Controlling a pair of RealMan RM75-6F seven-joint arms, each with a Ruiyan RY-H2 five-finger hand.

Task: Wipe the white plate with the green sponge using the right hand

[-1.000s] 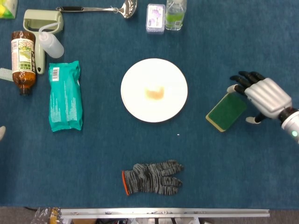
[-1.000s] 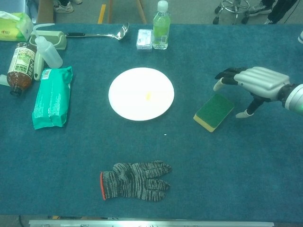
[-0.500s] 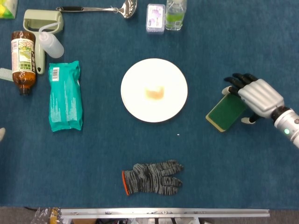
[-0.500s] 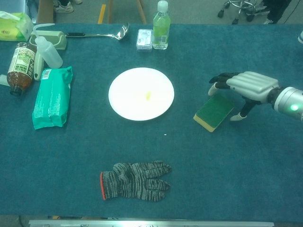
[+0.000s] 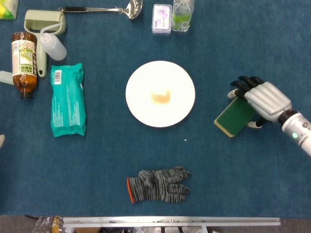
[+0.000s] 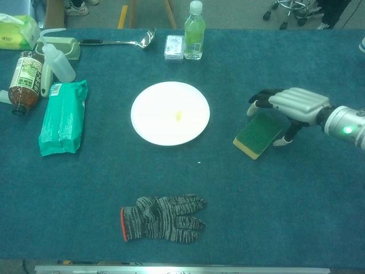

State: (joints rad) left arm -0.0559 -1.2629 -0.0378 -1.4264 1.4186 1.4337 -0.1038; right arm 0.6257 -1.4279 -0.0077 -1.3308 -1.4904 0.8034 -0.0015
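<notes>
Right hand [image 5: 262, 99] [image 6: 293, 105] sits over the far right edge of the green sponge [image 5: 234, 116] [image 6: 256, 136]. Dark fingers [image 5: 243, 85] [image 6: 259, 98] reach past the sponge's far edge, thumb down at its near right side. Looks like they're bracketing the sponge, but real grip or just contact: cannot tell. Sponge looks slightly tilted in the chest view, right end under the palm, yellow underside showing at its lower-left edge; lifted or flat, can't say.

Sponge is on the blue table [image 5: 97, 160] [image 6: 85, 194], well right of the white plate [image 5: 160, 93] [image 6: 170, 113], not touching it. Plate is mid-table with a small yellowish smear [image 5: 161, 96] [image 6: 179, 116] near its centre.

Left hand: only a pale sliver at the left edge of the head view, state unreadable.

Other stuff:
- grey knit glove [image 5: 158, 185] [image 6: 162, 217] with orange cuff, lying flat, near side of the table below the plate
- teal wipes pack [image 5: 68, 99] [image 6: 61, 117] left of the plate
- brown bottle [image 5: 24, 64] [image 6: 23, 75] lying down at far left
- white squeeze bottle [image 5: 52, 45] [image 6: 57, 60] just beside it
- pale green lint roller [image 5: 43, 29] [image 6: 59, 50]
- metal ladle [image 5: 104, 8] [image 6: 117, 40] along the far edge
- small white box [image 5: 162, 19] [image 6: 174, 47] next to a clear bottle with green label [image 5: 182, 14] [image 6: 194, 35], upright, far side
</notes>
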